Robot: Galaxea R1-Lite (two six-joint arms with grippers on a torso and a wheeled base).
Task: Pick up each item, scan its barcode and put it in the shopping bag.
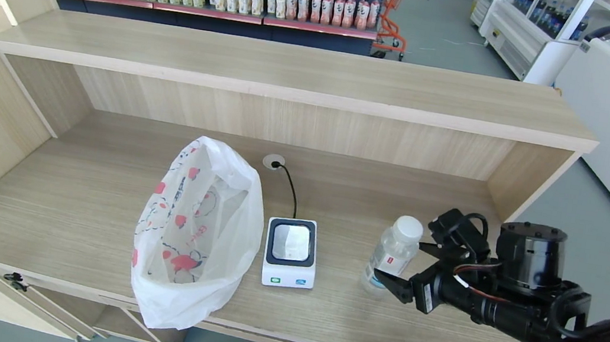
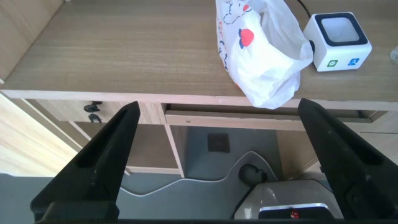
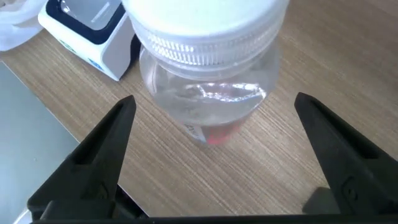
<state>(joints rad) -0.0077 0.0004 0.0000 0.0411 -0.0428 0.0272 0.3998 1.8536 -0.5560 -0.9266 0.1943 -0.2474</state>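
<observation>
A clear water bottle (image 1: 393,255) with a white cap and a red label stands upright on the wooden counter (image 1: 67,203), right of the scanner (image 1: 290,252). My right gripper (image 1: 417,267) is open beside the bottle, one finger on either side of it. In the right wrist view the bottle (image 3: 208,81) sits between the spread fingers (image 3: 93,168), and I cannot tell whether they touch it. The white shopping bag (image 1: 195,233) with red prints stands open left of the scanner. My left gripper (image 2: 219,107) is open and empty, held out in front of the counter's front edge, higher than the counter top.
A black cable (image 1: 290,190) runs from the scanner to a grommet hole (image 1: 273,162) near the counter's back wall. A raised shelf and side walls enclose the counter. Drawers with a key (image 2: 93,112) sit under the front edge. Store shelves and freezers stand behind.
</observation>
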